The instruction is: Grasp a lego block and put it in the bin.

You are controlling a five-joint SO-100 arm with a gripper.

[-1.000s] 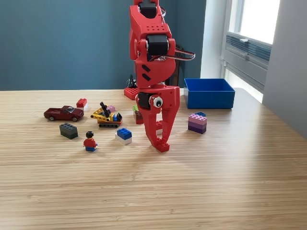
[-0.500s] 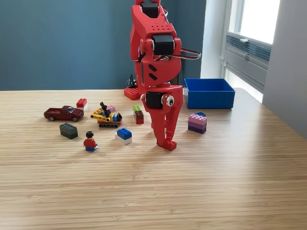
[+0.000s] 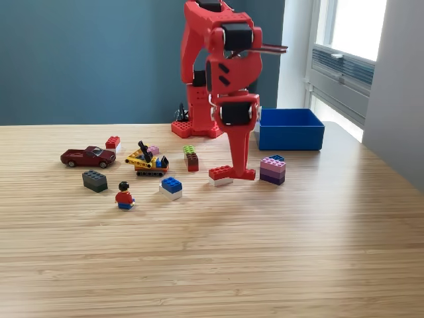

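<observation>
Pale wood-grain table (image 3: 212, 265) carrying every item, exterior view. The red arm rises from its base near the table's far edge and hangs its gripper (image 3: 242, 173) straight down, the tip at or just above the tabletop. The jaws appear edge-on from this camera, closed on a small red block held between them. Just beside the tip, on the exterior view's left, lies a red-and-white lego block (image 3: 220, 175); contact between the two cannot be judged. On the tip's other side, nearby, stands a stacked pink-and-purple block (image 3: 272, 169). The blue bin (image 3: 289, 128) sits toward the table's far right corner in this view, behind the stack and clear of the gripper. Leftward along the table lie a blue-and-white block (image 3: 171, 187), a green-and-brown block (image 3: 191, 158), a small yellow vehicle model (image 3: 147, 161), a minifigure (image 3: 124, 196), a dark grey block (image 3: 95, 180), a dark red toy car (image 3: 87, 156) and a small red block (image 3: 112, 142).
</observation>
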